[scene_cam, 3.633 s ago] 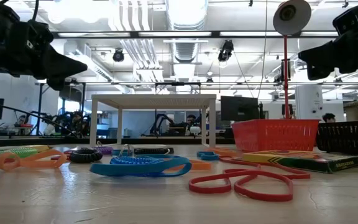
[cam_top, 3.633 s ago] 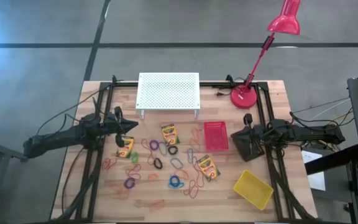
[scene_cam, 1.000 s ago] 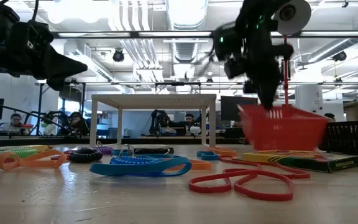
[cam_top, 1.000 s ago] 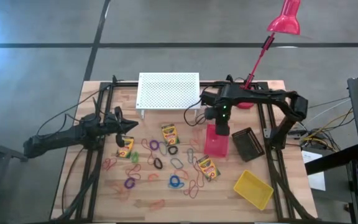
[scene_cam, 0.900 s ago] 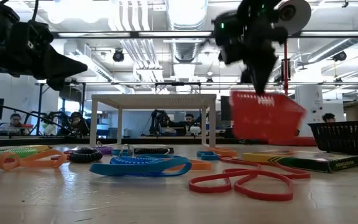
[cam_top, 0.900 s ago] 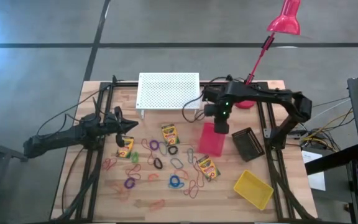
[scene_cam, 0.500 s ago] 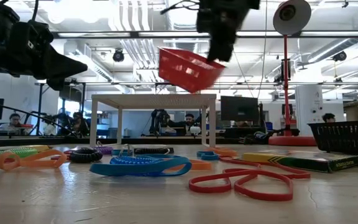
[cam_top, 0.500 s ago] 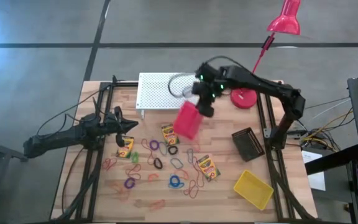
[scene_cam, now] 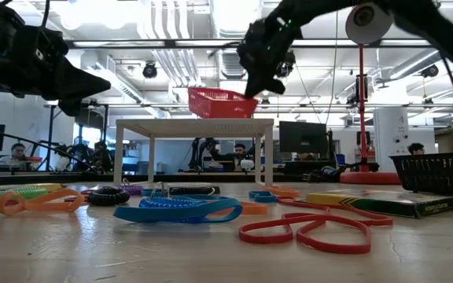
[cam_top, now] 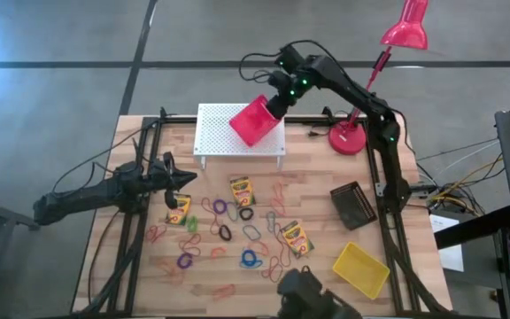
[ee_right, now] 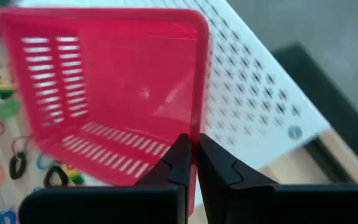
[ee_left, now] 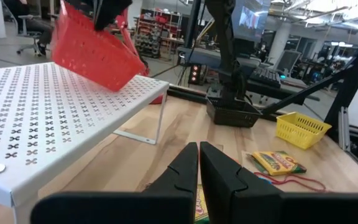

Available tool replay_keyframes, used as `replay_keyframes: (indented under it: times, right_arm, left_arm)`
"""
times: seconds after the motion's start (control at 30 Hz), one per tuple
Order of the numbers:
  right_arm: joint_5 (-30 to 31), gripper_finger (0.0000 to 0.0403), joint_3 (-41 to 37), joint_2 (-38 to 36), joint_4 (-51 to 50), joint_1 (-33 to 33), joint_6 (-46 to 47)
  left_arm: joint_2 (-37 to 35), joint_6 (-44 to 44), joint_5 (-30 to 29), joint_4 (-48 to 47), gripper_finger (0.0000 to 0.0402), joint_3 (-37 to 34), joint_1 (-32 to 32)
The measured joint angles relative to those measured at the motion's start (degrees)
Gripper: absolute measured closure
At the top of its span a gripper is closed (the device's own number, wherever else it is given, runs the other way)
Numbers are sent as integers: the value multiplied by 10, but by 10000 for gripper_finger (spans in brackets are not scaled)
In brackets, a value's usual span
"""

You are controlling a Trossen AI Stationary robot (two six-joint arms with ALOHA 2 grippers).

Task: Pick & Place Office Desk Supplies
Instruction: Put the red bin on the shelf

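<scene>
Right gripper clamped on rim of red basket, held tilted above white stand; left gripper w/ fingers together, over worktop.

The wooden table stands on a grey concrete floor crossed by dark seams. Beyond the far edge lies an open workshop with a white ceiling carrying exposed ducts and pipes, lit by bright overhead fixtures. Desks with monitors and seated people fill the far background.
</scene>
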Motion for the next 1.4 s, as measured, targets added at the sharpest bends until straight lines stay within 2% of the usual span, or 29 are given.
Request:
replay_keyframes:
  times: [0.13,0.33,0.67,0.83,1.03,1.17,1.23,1.33,1.4]
  right_arm:
    - [0,390,30,27,-38,-9,5]
    - [0,383,31,33,-40,-11,9]
    - [5,268,30,25,-24,-13,-35]
    - [7,234,29,-9,-30,-5,-118]
    - [7,228,26,-54,-77,50,-331]
    - [7,227,6,-60,-91,92,-418]
    - [34,227,-10,-56,-84,111,-444]
    - [125,228,-40,-48,-52,133,-457]
    - [161,231,-57,-46,-25,142,-465]
  left_arm:
    - [0,-8,0,0,378,0,0]
    - [0,-8,0,0,378,0,0]
    - [0,-12,0,0,378,0,0]
    - [0,-28,0,0,378,0,0]
    - [0,-26,0,6,378,0,0]
    - [0,-23,-16,18,378,0,0]
    - [0,-20,-30,20,378,0,0]
    - [0,-8,-43,20,378,0,0]
    - [0,-7,-43,21,378,0,0]
